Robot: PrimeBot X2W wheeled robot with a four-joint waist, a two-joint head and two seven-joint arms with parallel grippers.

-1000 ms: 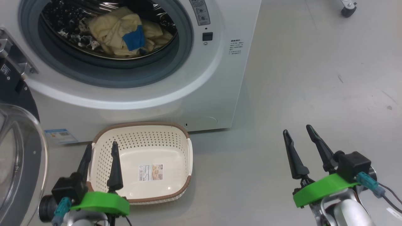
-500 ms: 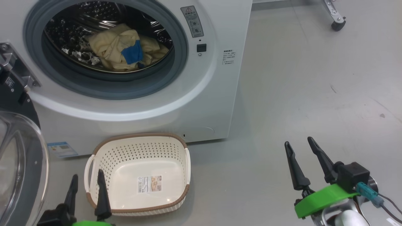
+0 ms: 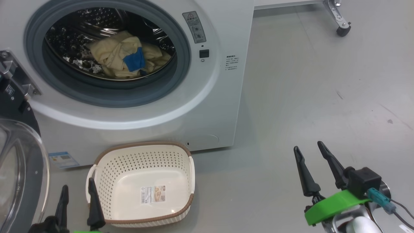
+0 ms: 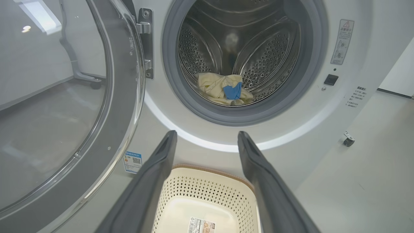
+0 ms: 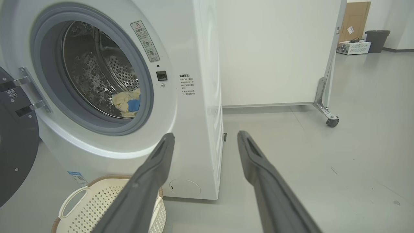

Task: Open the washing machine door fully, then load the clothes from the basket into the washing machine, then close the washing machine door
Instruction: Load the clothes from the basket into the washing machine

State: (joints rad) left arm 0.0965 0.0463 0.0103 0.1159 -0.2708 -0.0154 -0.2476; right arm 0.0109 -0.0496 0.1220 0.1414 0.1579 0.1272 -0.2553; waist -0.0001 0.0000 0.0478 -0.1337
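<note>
The white washing machine [image 3: 223, 106] has its round door [image 3: 19, 168] swung wide open at the left. Cream-yellow clothes [image 3: 119, 56] with a blue patch lie inside the steel drum. The cream perforated basket [image 3: 106, 171] sits on the floor in front of the machine, holding nothing but a sticker on its bottom. My left gripper [image 3: 77, 192] stands open at the basket's near-left corner, holding nothing. My right gripper [image 3: 309, 147] stands open over bare floor to the right. In the left wrist view the door [image 4: 97, 97], the clothes [image 4: 223, 90] and the basket [image 4: 207, 191] show past my open fingers.
A white partition on a castor [image 3: 343, 30] stands behind the machine at the right. A grey bin [image 5: 376, 40] and a white crate [image 5: 354, 47] sit far back. Grey floor stretches to the right of the machine.
The head view has tilted up and back, so machine and basket sit lower in frame. My left gripper has dropped back toward the bottom edge, off the basket's inside. The right gripper has barely moved.
</note>
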